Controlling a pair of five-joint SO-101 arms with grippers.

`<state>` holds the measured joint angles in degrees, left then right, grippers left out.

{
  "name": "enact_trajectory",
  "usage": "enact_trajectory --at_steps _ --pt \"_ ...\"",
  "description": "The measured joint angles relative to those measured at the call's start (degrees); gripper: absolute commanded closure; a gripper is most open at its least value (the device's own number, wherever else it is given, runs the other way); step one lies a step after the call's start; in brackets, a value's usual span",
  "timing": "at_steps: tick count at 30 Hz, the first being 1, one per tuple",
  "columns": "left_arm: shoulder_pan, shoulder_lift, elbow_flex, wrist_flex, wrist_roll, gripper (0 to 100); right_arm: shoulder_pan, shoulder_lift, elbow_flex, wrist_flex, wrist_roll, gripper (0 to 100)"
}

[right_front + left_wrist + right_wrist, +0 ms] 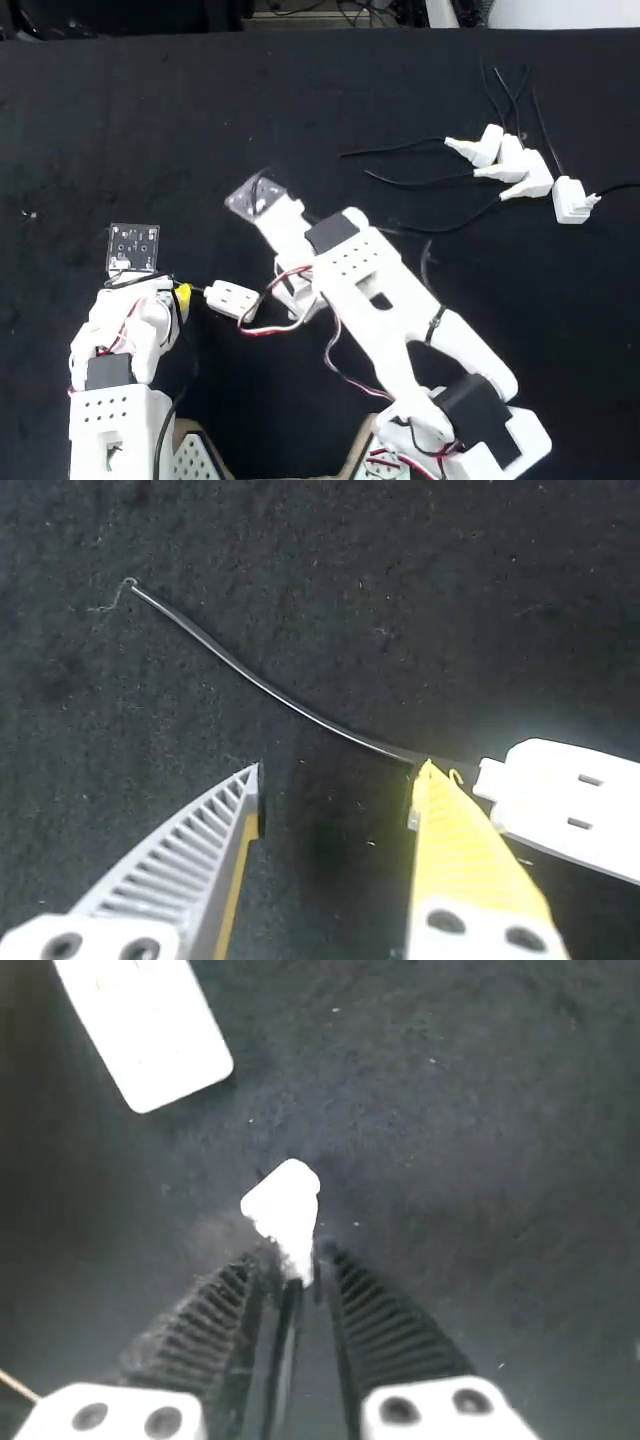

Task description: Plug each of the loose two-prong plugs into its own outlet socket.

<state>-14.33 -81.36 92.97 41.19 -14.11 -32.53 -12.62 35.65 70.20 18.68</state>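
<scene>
The right claw [298, 1260] was clamped shut, and there it was: a small white plug [283, 1200] pinched between the ribbed fingers [215, 1310], its rounded end poking out past the tips! Just beyond it, off to one side, sat the white socket block [145, 1025] on the black tabletop [480, 1110], near the plug but clearly apart from it.

Over to the left claw [335, 775]: wide open, nothing between the grey finger [215, 825] and the yellow finger [450, 830], both tips down close to the tabletop. The socket block lay just outside the yellow finger, two slots showing on its face. Whether it touched that finger, I couldn't tell. A thin black cord [250, 675] curved away across the tabletop from the yellow fingertip, its far end frayed and loose.

In the high view, the socket block lay between the two arms, the left arm low on the left and the right arm stretching in diagonally from the lower right. Far across the tabletop, well apart from both claws, three loose plugs [510, 160] were bunched together, each trailing a black cord. A blockier white piece [570, 198] sat just beside them.
</scene>
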Motion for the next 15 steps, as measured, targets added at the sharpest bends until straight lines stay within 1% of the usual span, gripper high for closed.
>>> enact_trajectory --at_steps 4,10,12,15 --pt "0.0 0.0 0.0 0.0 0.0 75 1.1 0.0 2.2 -3.0 12.8 80.1" --pt "0.0 0.0 0.0 0.0 0.0 75 8.0 0.0 2.8 -5.2 33.3 80.0" --pt "0.0 0.0 0.0 0.0 0.0 75 8.2 0.0 3.0 -2.0 38.5 80.0" --pt "0.0 0.0 0.0 0.0 0.0 75 8.0 0.0 5.1 0.2 42.5 80.0"
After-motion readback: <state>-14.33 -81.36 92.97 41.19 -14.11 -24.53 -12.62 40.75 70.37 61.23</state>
